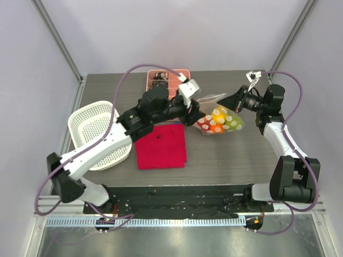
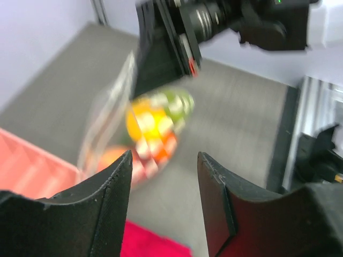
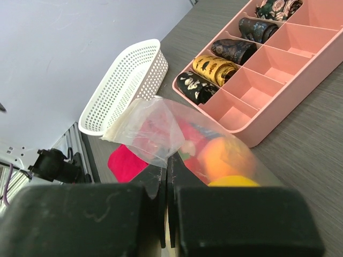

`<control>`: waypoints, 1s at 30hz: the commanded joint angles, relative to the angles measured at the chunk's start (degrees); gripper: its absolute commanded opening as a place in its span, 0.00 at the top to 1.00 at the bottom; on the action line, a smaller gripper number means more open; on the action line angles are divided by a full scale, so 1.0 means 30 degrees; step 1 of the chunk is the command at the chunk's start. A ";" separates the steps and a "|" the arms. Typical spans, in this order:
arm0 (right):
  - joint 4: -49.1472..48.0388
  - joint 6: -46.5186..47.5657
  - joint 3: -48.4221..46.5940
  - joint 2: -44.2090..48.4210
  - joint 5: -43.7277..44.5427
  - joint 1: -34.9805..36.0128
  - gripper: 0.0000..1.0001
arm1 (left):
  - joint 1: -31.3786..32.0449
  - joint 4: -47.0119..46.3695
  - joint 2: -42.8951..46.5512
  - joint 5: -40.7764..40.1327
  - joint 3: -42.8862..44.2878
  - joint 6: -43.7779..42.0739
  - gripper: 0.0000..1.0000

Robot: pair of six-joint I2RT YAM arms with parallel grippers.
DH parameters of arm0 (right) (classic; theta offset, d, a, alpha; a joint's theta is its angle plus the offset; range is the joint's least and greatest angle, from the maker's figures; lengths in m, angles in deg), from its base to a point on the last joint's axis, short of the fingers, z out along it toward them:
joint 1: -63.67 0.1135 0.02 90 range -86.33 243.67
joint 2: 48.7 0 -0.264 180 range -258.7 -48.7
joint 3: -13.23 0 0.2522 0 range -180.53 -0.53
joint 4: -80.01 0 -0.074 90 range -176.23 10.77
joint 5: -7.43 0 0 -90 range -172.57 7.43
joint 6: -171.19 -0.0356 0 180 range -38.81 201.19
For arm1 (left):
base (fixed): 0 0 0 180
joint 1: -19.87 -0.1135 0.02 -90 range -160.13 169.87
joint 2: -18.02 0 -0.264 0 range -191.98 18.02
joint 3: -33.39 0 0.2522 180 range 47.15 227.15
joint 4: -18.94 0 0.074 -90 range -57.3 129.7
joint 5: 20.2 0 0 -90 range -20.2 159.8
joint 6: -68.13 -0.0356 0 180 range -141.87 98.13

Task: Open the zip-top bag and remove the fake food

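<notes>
The zip-top bag [image 1: 218, 121] lies right of the table's middle, clear with white dots, the fake food [image 1: 217, 122] inside: orange, yellow, green and red pieces. My right gripper [image 1: 231, 101] is shut on the bag's upper plastic edge; in the right wrist view its jaws [image 3: 167, 163] pinch the film of the bag [image 3: 155, 126], with an orange fruit [image 3: 222, 158] and red pieces behind. My left gripper [image 1: 193, 114] is open and empty at the bag's left end. In the left wrist view its jaws [image 2: 164, 158] frame the blurred bag [image 2: 153, 131]. The zip slider is not visible.
A red cloth [image 1: 161, 145] lies under the left arm. A white lattice basket [image 1: 96, 131] stands at the left. A pink divided tray [image 3: 278, 64] with dark and gold pieces stands at the back, close behind the bag.
</notes>
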 commanded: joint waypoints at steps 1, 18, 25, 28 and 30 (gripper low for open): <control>-0.0121 0.0844 -0.0982 0.0474 -0.0821 0.0343 0.98 | -0.0882 0.1663 -0.3684 0.0602 0.3690 -0.3391 0.49; 0.0672 0.1666 -0.1100 0.0358 -0.0851 0.0636 0.99 | -0.3083 0.0756 -0.6590 0.3330 0.6187 -0.2746 0.54; 0.0731 0.1666 -0.1100 0.0533 -0.0851 0.0724 0.99 | -0.3376 0.0376 -0.7058 0.3359 0.6333 -0.2220 0.59; 0.0731 0.1695 -0.1099 0.0650 -0.0909 0.0753 0.99 | -0.3435 0.0609 -0.7467 0.3242 0.6772 -0.2160 0.60; 0.0731 0.1695 -0.1129 0.0738 -0.0939 0.0783 0.99 | -0.3522 0.0639 -0.7789 0.3329 0.7006 -0.2160 0.62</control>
